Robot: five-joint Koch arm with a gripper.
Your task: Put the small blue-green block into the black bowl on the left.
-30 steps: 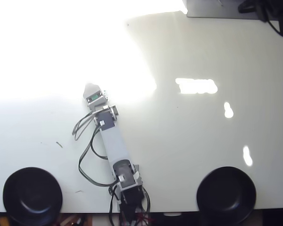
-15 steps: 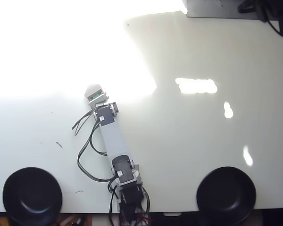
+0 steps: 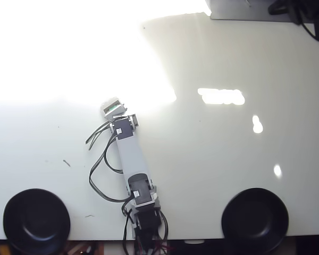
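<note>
The arm reaches up from the table's bottom edge towards the middle in the overhead view. Its gripper (image 3: 112, 107) sits at the edge of a bright glare patch. A small blue-green block (image 3: 113, 109) shows between the pale jaws, which are still partly open and closing. I cannot tell whether the block rests on the table or is lifted. The black bowl on the left (image 3: 36, 220) stands at the bottom left corner, far below and left of the gripper, and looks empty.
A second black bowl (image 3: 255, 219) stands at the bottom right. Black cables (image 3: 98, 175) loop left of the arm's forearm. Strong glare washes out the table's upper left. Dark equipment (image 3: 266, 9) sits at the top right edge.
</note>
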